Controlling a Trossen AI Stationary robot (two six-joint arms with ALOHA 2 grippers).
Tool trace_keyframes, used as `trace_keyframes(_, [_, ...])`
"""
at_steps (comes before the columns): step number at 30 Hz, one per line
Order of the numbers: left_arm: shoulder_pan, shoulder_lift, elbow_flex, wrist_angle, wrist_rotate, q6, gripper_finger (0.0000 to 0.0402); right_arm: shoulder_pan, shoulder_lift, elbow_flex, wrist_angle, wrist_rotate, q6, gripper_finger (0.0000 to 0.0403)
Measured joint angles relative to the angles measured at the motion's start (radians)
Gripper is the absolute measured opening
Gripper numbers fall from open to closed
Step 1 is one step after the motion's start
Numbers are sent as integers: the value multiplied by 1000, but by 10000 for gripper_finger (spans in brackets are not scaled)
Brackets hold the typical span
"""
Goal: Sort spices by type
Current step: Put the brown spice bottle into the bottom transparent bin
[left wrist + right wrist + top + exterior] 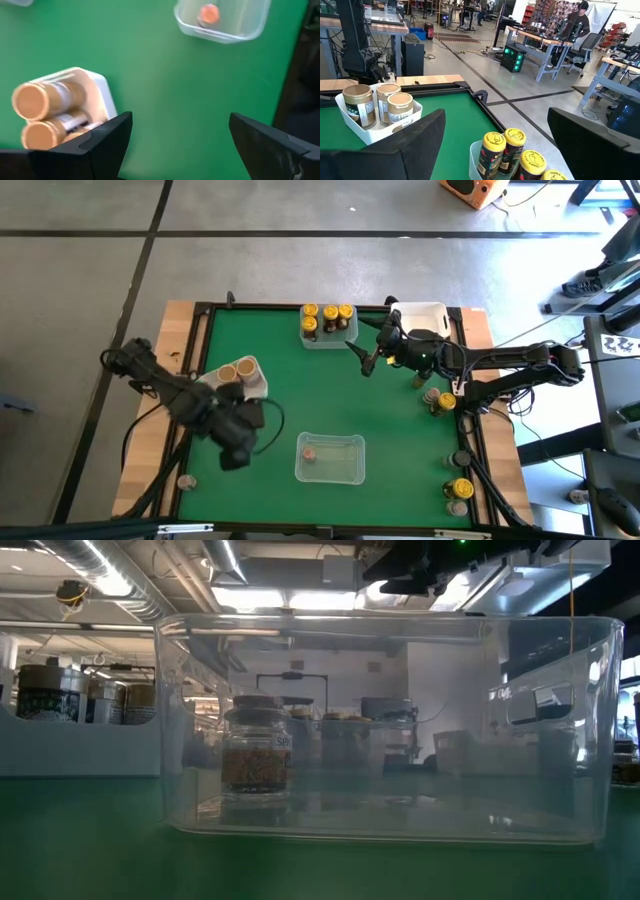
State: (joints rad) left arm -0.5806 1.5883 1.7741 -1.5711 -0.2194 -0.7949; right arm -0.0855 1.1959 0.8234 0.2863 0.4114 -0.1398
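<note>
My left gripper (237, 452) (180, 125) hovers open over the table's near-left part, between a white tub (243, 376) of tan-lidded jars (31, 100) and a clear tub (330, 459). That clear tub holds one pinkish-brown-lidded jar (309, 452) (258, 755) standing upright on its floor. My right gripper (362, 356) (495, 125) is open above the table, just right of the far clear tub (325, 326), which holds yellow-lidded jars (502, 145). Both grippers are empty.
Loose jars stand along the table's right edge: yellow-lidded ones (446, 402) (462, 489), a dark-lidded one (461, 458) and others (432, 394). One jar (186, 480) sits at the near-left edge. A white tub (425, 314) is at the far right. Bare green mat lies mid-table.
</note>
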Motion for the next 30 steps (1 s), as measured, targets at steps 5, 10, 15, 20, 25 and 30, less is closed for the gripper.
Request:
trace_keyframes(5, [-116, 11, 0, 0, -11, -98, 329, 0, 0, 0, 0, 0, 0, 351])
trace_keyframes(10, [-232, 54, 0, 0, -1, -240, 329, 0, 0, 0, 1, 0, 0, 351])
trace_keyframes(15, [-307, 111, 0, 0, 0, -297, 329, 0, 0, 0, 1, 0, 0, 351])
trace_keyframes(20, [-354, 158, -4, 2, 23, -298, 329, 0, 0, 0, 2, 0, 0, 351])
trace_keyframes(25, [-389, 165, -112, 0, 107, -308, 329, 0, 0, 0, 3, 0, 1, 351])
trace_keyframes(30, [-422, 166, -224, 30, 226, -336, 329, 0, 0, 0, 3, 0, 1, 351])
